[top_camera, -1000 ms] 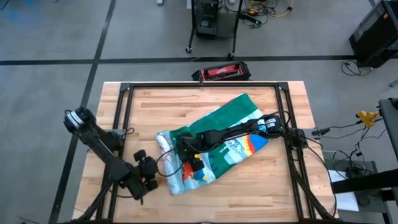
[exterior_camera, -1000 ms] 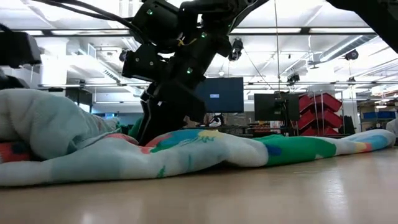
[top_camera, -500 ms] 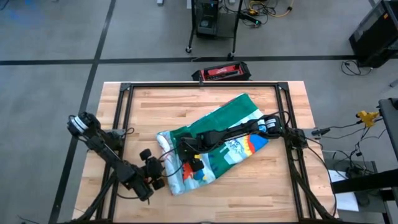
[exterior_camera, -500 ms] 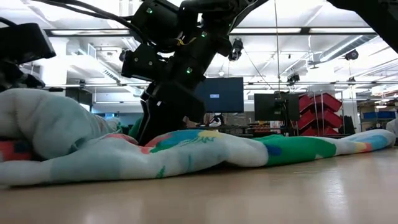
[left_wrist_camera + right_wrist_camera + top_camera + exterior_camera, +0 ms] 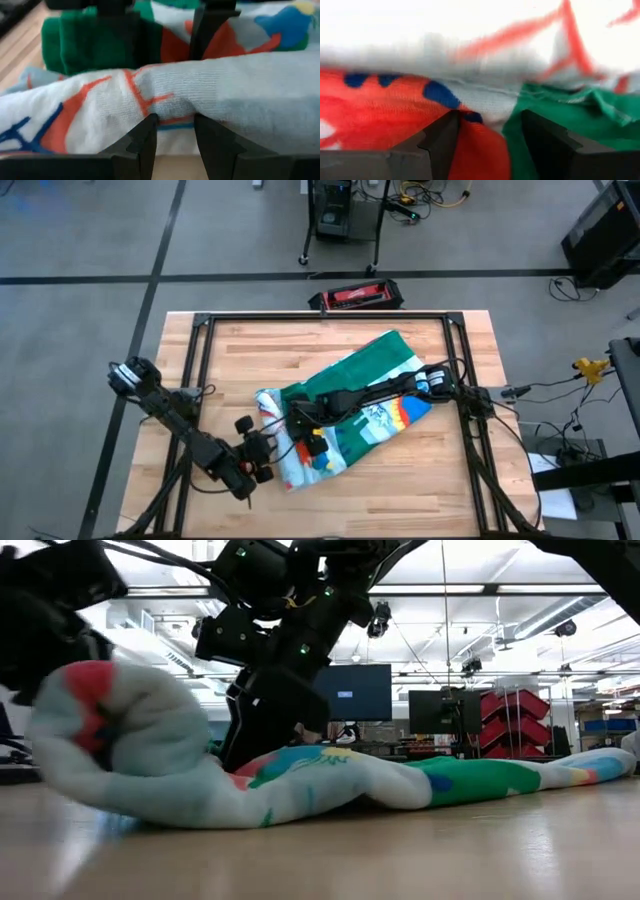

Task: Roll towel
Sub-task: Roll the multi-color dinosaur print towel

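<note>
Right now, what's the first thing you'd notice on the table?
The bright dinosaur towel, lying crumpled across the middle of the wooden table. At its near end the left pincer pinches a fold, and the cloth curls up into a fat roll there. The right pincer presses into the towel just beside it.

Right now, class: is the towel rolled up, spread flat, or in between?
In between. The towel's left end curls into a thick roll; the remainder lies stretched along the table.

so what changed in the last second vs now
The left gripper moved in toward the right arm, lifting the towel's near end into a taller curl. The right gripper stayed pressed on the towel beside the curl; the far end stayed flat.
</note>
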